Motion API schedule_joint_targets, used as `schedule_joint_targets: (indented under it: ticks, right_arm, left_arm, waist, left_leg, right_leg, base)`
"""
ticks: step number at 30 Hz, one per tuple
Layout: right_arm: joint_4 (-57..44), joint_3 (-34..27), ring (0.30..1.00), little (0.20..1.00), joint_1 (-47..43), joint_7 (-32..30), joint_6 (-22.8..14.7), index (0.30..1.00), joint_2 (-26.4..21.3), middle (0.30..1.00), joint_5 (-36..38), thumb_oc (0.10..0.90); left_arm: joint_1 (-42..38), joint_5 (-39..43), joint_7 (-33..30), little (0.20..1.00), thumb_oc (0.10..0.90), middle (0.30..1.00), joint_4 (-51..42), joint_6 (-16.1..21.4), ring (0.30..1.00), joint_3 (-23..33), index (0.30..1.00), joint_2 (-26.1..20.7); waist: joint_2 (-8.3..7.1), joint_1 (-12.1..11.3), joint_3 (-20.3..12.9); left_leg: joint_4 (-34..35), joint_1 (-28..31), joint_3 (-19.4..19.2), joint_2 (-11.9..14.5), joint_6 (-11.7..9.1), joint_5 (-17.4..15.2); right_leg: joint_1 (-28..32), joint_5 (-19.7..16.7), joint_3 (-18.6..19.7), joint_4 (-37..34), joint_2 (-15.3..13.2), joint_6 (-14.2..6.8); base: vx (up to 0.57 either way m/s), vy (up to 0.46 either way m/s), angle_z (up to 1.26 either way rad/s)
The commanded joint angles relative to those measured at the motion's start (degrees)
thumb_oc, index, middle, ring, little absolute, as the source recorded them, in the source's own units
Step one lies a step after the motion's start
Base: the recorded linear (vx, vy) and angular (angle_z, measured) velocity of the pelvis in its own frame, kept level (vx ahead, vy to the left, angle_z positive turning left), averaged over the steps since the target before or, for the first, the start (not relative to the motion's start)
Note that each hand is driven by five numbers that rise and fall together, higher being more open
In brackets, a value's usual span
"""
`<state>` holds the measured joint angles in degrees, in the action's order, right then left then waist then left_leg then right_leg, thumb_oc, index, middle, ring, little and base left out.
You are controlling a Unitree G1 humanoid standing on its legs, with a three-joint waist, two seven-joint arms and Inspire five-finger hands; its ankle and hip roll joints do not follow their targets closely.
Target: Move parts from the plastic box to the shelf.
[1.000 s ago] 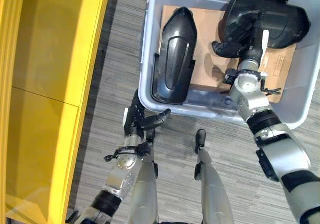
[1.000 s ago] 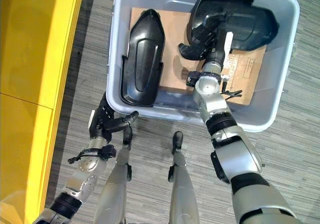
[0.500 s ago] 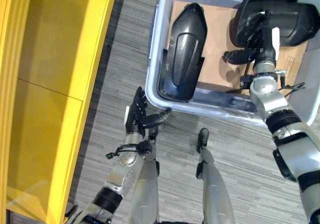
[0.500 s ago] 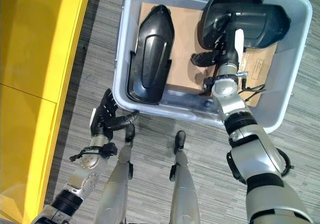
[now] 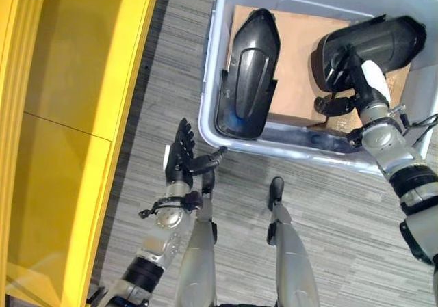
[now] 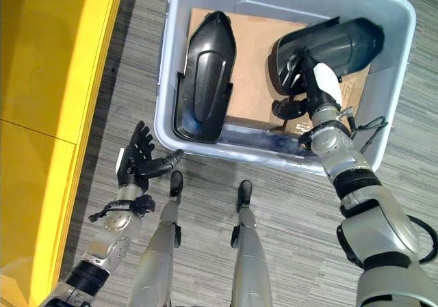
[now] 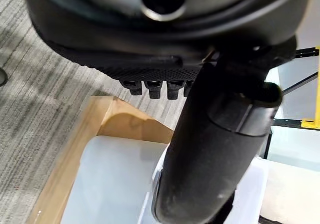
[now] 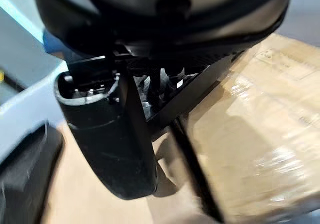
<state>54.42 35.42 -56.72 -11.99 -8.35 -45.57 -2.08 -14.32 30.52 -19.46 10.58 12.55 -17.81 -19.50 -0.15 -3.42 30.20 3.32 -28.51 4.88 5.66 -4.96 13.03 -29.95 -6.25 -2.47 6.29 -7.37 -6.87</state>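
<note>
A pale grey plastic box (image 5: 213, 109) stands on the carpet, lined with brown cardboard (image 5: 295, 54). Two black moulded parts are in it. The long narrow part (image 5: 248, 74) leans against the box's left wall. The bulky hollow part (image 5: 378, 42) lies tilted at the right. My right hand (image 5: 344, 71) is open at its open rim, fingers inside and thumb (image 8: 111, 139) underneath. My left hand (image 5: 180, 156) is open with fingers spread, outside the box, just off its near left corner. The yellow shelf (image 5: 68, 115) runs along the left.
A strip of grey striped carpet (image 5: 154, 81) separates the shelf from the box. Plastic-wrapped cardboard (image 8: 260, 124) lies beside the bulky part. In the left wrist view a translucent container (image 7: 115, 184) sits on a tan board past the thumb (image 7: 215, 149).
The bulky part has swung and come down a little at my right hand. My left hand has drifted a little to the left, still open. The camera has shifted.
</note>
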Motion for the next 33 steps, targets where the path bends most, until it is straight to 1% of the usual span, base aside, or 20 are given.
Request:
schedule_joint_targets:
  ticks: [1,2,3,5,6,7,8,9,13,16,18,21,22,23,24,25,27,28,33]
  right_arm:
    - [6.9,5.1,1.0,1.0,1.9,-0.2,4.9,1.0,-8.8,1.0,-6.9,0.9]
    - [7.1,4.8,1.0,1.0,1.5,-0.1,5.1,1.0,-10.2,1.0,-7.2,0.9]
    - [7.1,4.8,1.0,1.0,1.5,-0.1,5.1,1.0,-10.3,1.0,-7.2,0.9]
    - [5.4,5.4,1.0,1.0,-0.3,0.5,5.4,1.0,-13.6,1.0,-6.9,0.9]
    - [5.3,5.5,1.0,1.0,-0.4,0.5,5.4,1.0,-13.6,1.0,-6.9,0.9]
    - [0.6,6.5,1.0,1.0,-3.4,0.5,5.5,1.0,-17.4,1.0,-6.3,0.9]
    - [-3.1,6.8,1.0,1.0,-5.4,0.5,5.5,1.0,-20.0,1.0,-5.3,0.9]
    - [-3.3,6.9,1.0,1.0,-5.5,0.5,5.6,1.0,-20.1,1.0,-5.3,0.9]
    - [-7.7,6.4,1.0,1.0,-6.6,0.9,5.3,1.0,-23.1,1.0,-3.7,0.9]
    - [-11.8,3.5,1.0,1.0,-4.9,0.6,4.9,1.0,-24.5,1.0,-1.1,0.9]
    - [-18.2,-1.7,1.0,1.0,-0.6,0.2,4.3,1.0,-24.6,1.0,1.4,0.9]
    - [-25.3,-8.8,1.0,1.0,5.7,-1.3,3.6,1.0,-22.8,1.0,1.5,0.9]
    - [-27.9,-12.9,1.0,1.0,8.9,-2.8,3.4,1.0,-21.2,1.0,1.4,0.9]
    - [-30.2,-15.6,1.0,1.0,11.2,-3.7,2.9,1.0,-19.7,1.0,1.1,0.9]
    - [-34.0,-20.0,1.0,1.0,15.7,-4.6,2.6,1.0,-16.9,1.0,-0.1,0.9]
    - [-36.2,-22.3,1.0,1.0,18.2,-5.1,2.5,1.0,-14.9,1.0,-0.7,0.9]
    - [-39.6,-25.7,1.0,1.0,22.0,-5.8,2.4,1.0,-12.1,1.0,-2.2,0.9]
    - [-42.0,-28.1,1.0,1.0,25.1,-6.7,2.1,1.0,-8.5,1.0,-2.9,0.9]
    - [-46.6,-31.3,1.0,1.0,30.5,-7.6,2.0,1.0,-3.1,1.0,-4.8,0.9]
  left_arm:
    - [0.4,-2.9,1.1,1.0,0.9,1.0,-5.7,4.8,1.0,2.6,1.0,-1.6]
    - [0.3,-3.0,1.3,1.0,0.9,1.0,-5.7,4.9,1.0,3.0,1.0,-1.9]
    - [0.3,-3.0,1.3,1.0,0.9,1.0,-5.7,4.9,1.0,3.0,1.0,-1.9]
    - [0.7,-2.9,1.4,1.0,0.9,1.0,-6.1,4.9,1.0,3.9,1.0,-2.6]
    - [0.7,-2.9,1.4,1.0,0.9,1.0,-6.2,4.9,1.0,3.9,1.0,-2.5]
    - [1.6,-3.0,1.5,1.0,0.9,1.0,-6.6,4.6,1.0,4.9,1.0,-3.1]
    - [2.4,-2.9,1.4,1.0,0.9,1.0,-7.0,4.5,1.0,5.8,1.0,-3.5]
    - [2.4,-2.9,1.4,1.0,0.9,1.0,-7.0,4.4,1.0,5.9,1.0,-3.5]
    - [3.5,-2.8,1.7,1.0,0.9,1.0,-7.6,4.3,1.0,6.9,1.0,-3.7]
    - [4.5,-2.4,1.9,1.0,0.9,1.0,-8.1,4.2,1.0,7.7,1.0,-3.5]
    - [5.0,-2.3,1.7,1.0,0.9,1.0,-8.0,4.0,1.0,8.7,1.0,-3.1]
    - [5.3,-2.4,1.4,1.0,0.9,1.0,-7.7,3.9,1.0,10.0,1.0,-2.8]
    - [5.4,-2.6,1.1,1.0,0.9,1.0,-7.7,3.8,1.0,10.1,1.0,-2.6]
    - [5.3,-2.6,0.9,1.0,0.9,1.0,-7.7,3.8,1.0,10.5,1.0,-2.2]
    - [5.2,-2.9,0.6,1.0,0.9,1.0,-7.4,3.6,1.0,10.7,1.0,-2.0]
    - [5.0,-3.1,0.5,1.0,0.9,1.0,-7.4,3.5,1.0,10.6,1.0,-1.9]
    - [5.2,-3.5,0.4,1.0,0.9,1.0,-7.3,3.2,1.0,10.3,1.0,-1.7]
    - [5.4,-3.7,0.1,1.0,0.9,1.0,-7.5,3.1,1.0,10.3,1.0,-1.4]
    - [5.8,-4.4,-0.2,1.0,0.9,1.0,-7.4,2.8,1.0,10.3,1.0,-1.2]
  waist:
    - [-2.62,1.2,-0.4]
    - [-2.71,1.3,-0.4]
    - [-2.68,1.3,-0.4]
    - [-3.08,1.5,-0.4]
    - [-3.05,1.6,-0.4]
    - [-3.72,2.1,-0.4]
    - [-4.27,2.6,-0.4]
    - [-4.24,2.6,-0.4]
    - [-5.01,3.3,-0.4]
    - [-5.53,3.9,-0.7]
    - [-5.94,4.7,-1.1]
    - [-6.04,5.3,-1.5]
    - [-6.01,5.4,-1.6]
    - [-5.84,5.7,-1.7]
    - [-5.62,5.9,-1.8]
    - [-5.49,5.9,-1.9]
    - [-5.28,5.9,-2.0]
    - [-4.95,6.1,-2.0]
    - [-4.61,6.1,-2.2]
  left_leg:
    - [1.6,4.9,-1.3,1.0,-0.3,-3.2]
    - [1.6,5.3,-1.3,1.1,-0.3,-3.2]
    - [1.6,5.3,-1.3,1.1,-0.3,-3.2]
    - [1.5,5.8,-1.3,1.2,-0.4,-3.2]
    - [1.5,5.8,-1.3,1.2,-0.4,-3.2]
    - [1.6,6.7,-1.6,1.4,-0.5,-3.3]
    - [1.6,7.3,-1.9,1.6,-0.5,-3.4]
    - [1.6,7.3,-1.9,1.6,-0.5,-3.4]
    - [1.6,8.1,-2.2,1.8,-0.7,-3.6]
    - [1.7,8.6,-2.4,2.0,-0.7,-3.7]
    - [1.7,8.9,-2.7,2.1,-0.7,-3.8]
    - [1.7,9.2,-2.9,2.2,-0.6,-4.0]
    - [1.7,9.2,-2.9,2.2,-0.6,-4.1]
    - [1.7,9.2,-3.0,2.2,-0.5,-4.2]
    - [1.7,9.3,-2.9,2.2,-0.4,-4.3]
    - [1.7,9.3,-2.9,2.2,-0.3,-4.3]
    - [1.7,9.4,-2.9,2.2,-0.2,-4.4]
    - [1.7,9.4,-3.0,2.1,-0.1,-4.4]
    - [1.7,9.5,-3.2,2.1,0.0,-4.4]
  right_leg:
    - [4.0,-0.9,0.3,-2.7,-0.4,-0.1]
    - [4.3,-0.8,0.2,-2.6,-0.4,-0.1]
    - [4.3,-0.8,0.2,-2.7,-0.4,-0.1]
    - [4.7,-0.9,0.2,-2.5,-0.2,-0.1]
    - [4.7,-0.8,0.2,-2.5,-0.2,-0.1]
    - [5.1,-1.0,0.4,-2.4,-0.1,-0.1]
    - [5.4,-1.1,0.7,-2.4,0.0,-0.1]
    - [5.4,-1.1,0.7,-2.5,0.0,-0.1]
    - [6.1,-1.2,1.0,-2.7,0.1,-0.1]
    - [6.5,-1.3,1.2,-2.8,0.2,-0.1]
    - [6.5,-1.2,1.4,-2.8,0.4,0.0]
    - [6.5,-1.2,1.7,-2.7,0.6,0.1]
    - [6.6,-1.2,1.7,-2.8,0.6,0.1]
    - [6.5,-1.1,1.9,-2.7,0.6,0.1]
    - [6.5,-1.0,1.9,-2.7,0.6,0.1]
    - [6.5,-1.0,2.0,-2.6,0.6,0.1]
    - [6.6,-0.9,2.1,-2.6,0.6,0.1]
    - [6.5,-0.9,2.3,-2.6,0.6,0.2]
    - [6.4,-0.9,2.6,-2.6,0.6,0.2]
  base:
    - [0.0,0.0,0.0]
    - [0.0,0.0,0.0]
    - [0.0,0.0,0.0]
    - [0.0,0.0,0.0]
    - [-0.03,0.006,-0.04]
    - [-0.03,0.023,-0.1]
    - [-0.03,0.023,-0.14]
    - [-0.01,0.016,-0.12]
    - [-0.01,0.005,-0.06]
    - [-0.01,-0.002,-0.09]
    - [-0.01,-0.003,-0.1]
    - [0.0,-0.003,-0.07]
    - [0.01,-0.009,-0.13]
    - [0.01,-0.011,-0.06]
    - [0.01,-0.014,-0.05]
    - [0.01,-0.005,-0.07]
    - [0.0,-0.003,-0.1]
    - [-0.01,-0.006,-0.09]
    - [0.0,-0.007,-0.04]
